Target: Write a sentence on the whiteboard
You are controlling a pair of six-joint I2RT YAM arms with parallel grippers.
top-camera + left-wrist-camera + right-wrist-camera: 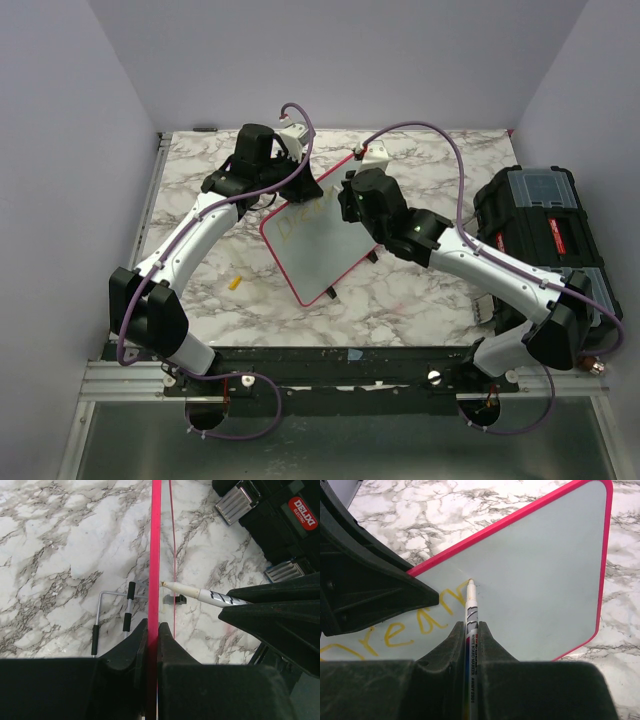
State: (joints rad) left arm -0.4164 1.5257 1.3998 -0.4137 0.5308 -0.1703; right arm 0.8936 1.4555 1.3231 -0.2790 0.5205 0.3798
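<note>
Top external view has the whiteboard [318,250] roughly mid-bench [400,300], tipped up on edge instead of lying flat, sitting between the left arm [190,240] and the right arm [470,260]. The left jaws are clamped on the board's red rim at its far edge. In the left wrist view you see the board dead edge-on, a thin red line squeezed right between them. The right jaws are pinched on a marker [471,612], and its tip is touching the white face just past the end of the yellow lettering [405,630], which reads something like "Dream" so far. From the left wrist you can also catch the marker poking in from the right and meeting the board. There's a bent metal wire piece [112,615] on the bench on the other side. A black toolbox [545,225] sits off at the right edge, and a small yellow bit [235,283] lies on the bench near the left arm, well apart from the board.
</note>
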